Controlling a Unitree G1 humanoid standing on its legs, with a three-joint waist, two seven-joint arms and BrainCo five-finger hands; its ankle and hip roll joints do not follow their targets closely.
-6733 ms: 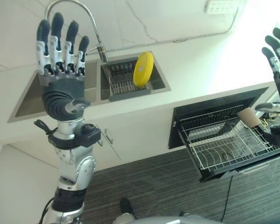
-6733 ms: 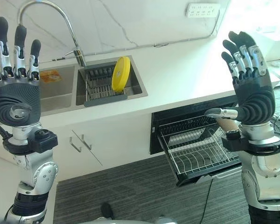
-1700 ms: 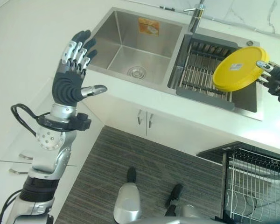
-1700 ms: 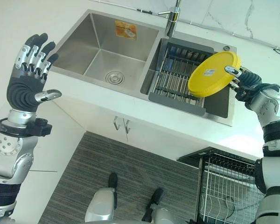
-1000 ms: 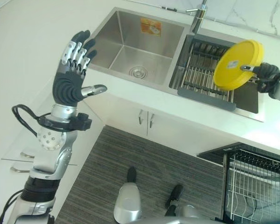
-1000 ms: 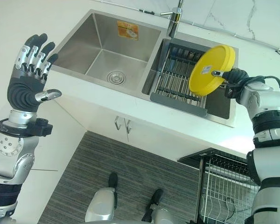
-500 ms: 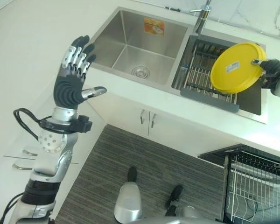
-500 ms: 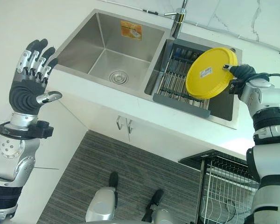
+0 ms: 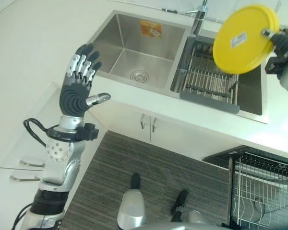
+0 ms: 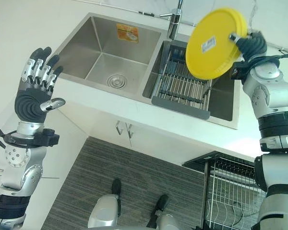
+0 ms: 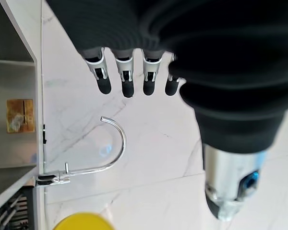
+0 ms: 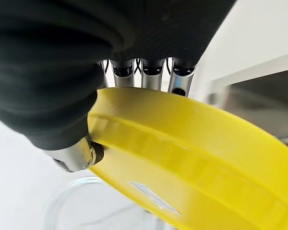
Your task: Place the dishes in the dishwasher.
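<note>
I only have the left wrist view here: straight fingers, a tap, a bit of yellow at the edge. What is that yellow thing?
Observer: A yellow plate, pinched at its rim by the right hand.
Operator: Is it in the sink rack?
Observer: No, it is held in the air above the dish rack in the sink's right basin.
Operator: Is the dishwasher ready?
Observer: Its wire basket is pulled out at the lower right.
Operator: And the left hand?
Observer: The left hand is open, raised over the counter's edge, holding nothing.
</note>
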